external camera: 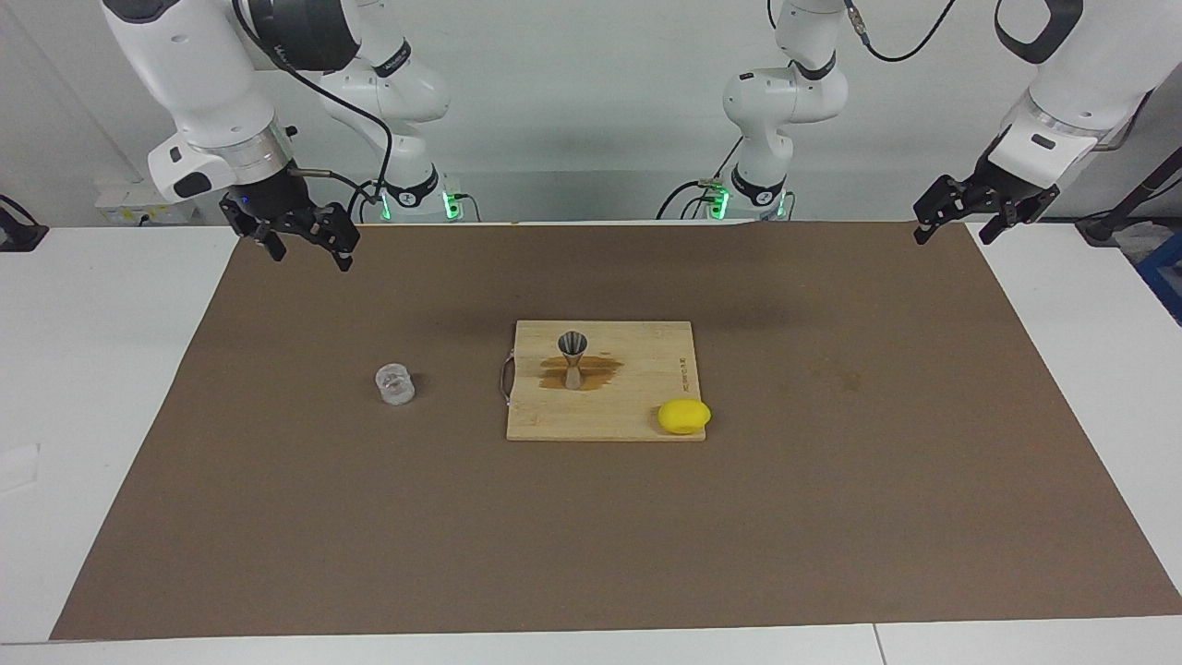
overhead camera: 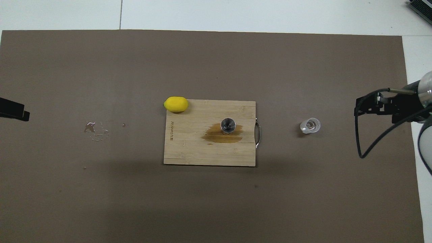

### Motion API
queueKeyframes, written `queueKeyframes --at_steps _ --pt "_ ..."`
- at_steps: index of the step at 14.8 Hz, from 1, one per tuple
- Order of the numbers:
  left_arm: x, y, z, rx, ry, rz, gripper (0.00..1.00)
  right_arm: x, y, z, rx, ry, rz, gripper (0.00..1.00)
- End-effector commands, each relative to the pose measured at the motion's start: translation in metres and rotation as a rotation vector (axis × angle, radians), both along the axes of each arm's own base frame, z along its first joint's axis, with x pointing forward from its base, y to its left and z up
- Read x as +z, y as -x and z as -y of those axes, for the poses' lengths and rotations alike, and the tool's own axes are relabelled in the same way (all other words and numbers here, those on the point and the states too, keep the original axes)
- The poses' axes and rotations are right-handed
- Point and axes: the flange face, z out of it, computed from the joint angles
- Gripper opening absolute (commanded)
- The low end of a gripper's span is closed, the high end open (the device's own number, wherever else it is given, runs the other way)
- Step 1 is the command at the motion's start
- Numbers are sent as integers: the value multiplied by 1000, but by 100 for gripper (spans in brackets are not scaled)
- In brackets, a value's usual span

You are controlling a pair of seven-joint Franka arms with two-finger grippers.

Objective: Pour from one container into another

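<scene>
The clear glass tumbler (external camera: 395, 383) (overhead camera: 310, 125) stands upright on the brown mat, beside the wooden board toward the right arm's end. The metal jigger (external camera: 573, 358) (overhead camera: 228, 125) stands upright on the board (external camera: 628, 406) (overhead camera: 189, 152), in a dark wet patch. My right gripper (external camera: 309, 254) (overhead camera: 368, 108) hangs open and empty in the air over the mat's edge at the right arm's end, apart from the glass. My left gripper (external camera: 954, 233) is open and empty, raised over the mat's edge at the left arm's end; only its tip (overhead camera: 13, 109) shows in the overhead view.
A yellow lemon (external camera: 684, 417) (overhead camera: 176, 104) lies at the board's corner farthest from the robots, toward the left arm's end. Small water drops (overhead camera: 96, 130) lie on the mat toward the left arm's end. A metal handle (overhead camera: 258, 135) sits on the board's edge facing the glass.
</scene>
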Motion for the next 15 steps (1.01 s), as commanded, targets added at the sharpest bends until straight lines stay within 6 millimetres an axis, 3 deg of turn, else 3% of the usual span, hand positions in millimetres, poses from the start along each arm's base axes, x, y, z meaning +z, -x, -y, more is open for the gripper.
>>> queueKeyframes --at_steps 1,6,15 --pt "-1 3 1 15 -22 13 100 -4 7 0 53 42 -18 100" --pt "0 3 22 -17 -23 1 100 -4 8 1 65 43 -26 100" --pt "-1 4 24 -19 -23 1 100 -9 12 -1 70 41 -37 100"
